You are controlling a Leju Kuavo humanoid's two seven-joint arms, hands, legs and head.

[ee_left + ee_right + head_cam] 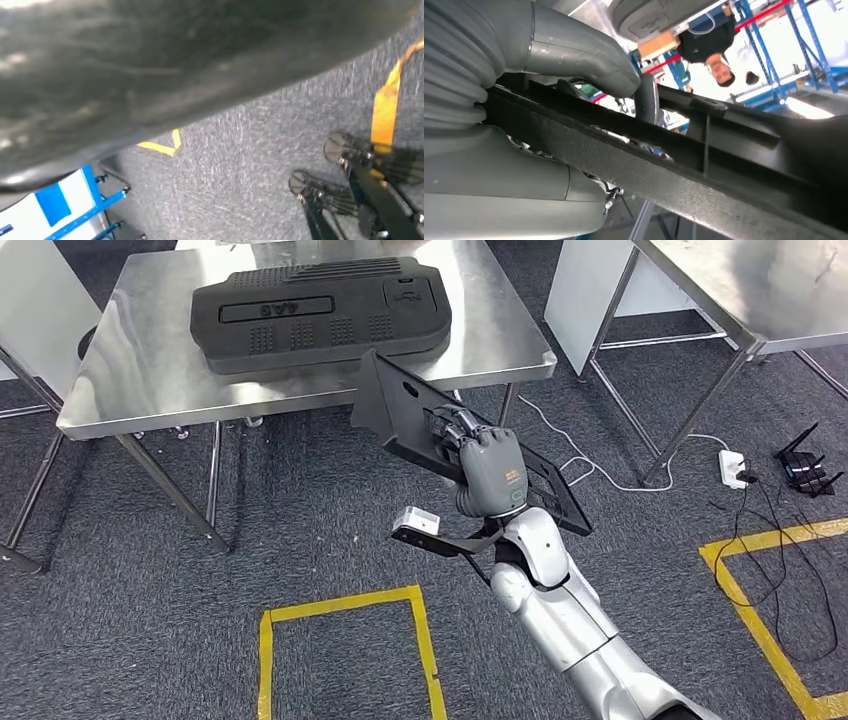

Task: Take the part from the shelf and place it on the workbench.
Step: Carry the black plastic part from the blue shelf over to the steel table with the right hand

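The right hand (pixel 490 472) grips a flat black plastic part (pixel 400 405) and holds it in the air above the grey carpet (pixel 300 540), just near of the steel workbench (pixel 140 370). The part is tilted, its far-left end raised toward the workbench's near edge and its near-right end (pixel 560 502) sloping down past the wrist. In the right wrist view the thick grey thumb (pixel 584 55) presses on one face of the part (pixel 724 165) while the rest of the hand closes from the other side (the ribbed edge of the part runs across that picture, clamped between them). A person (pixel 716 47) shows in that view beyond the part, with blue racking (pixel 804 40) behind.

On the workbench lies a large black moulded cover (pixel 320 315), resting flat, with grilles and a raised label panel on its top; it lies well apart from the held part. A second steel table (pixel 760 290) stands far right. On the carpet lie yellow tape marks (pixel 340 612), a white cable running to a white power strip (pixel 735 468), and a small black device with antennas (pixel 805 468) at the right.

The left wrist view looks down at carpet, yellow tape (pixel 385 105) and a blurred dark surface close to the lens; I cannot tell how the left hand's fingers lie.
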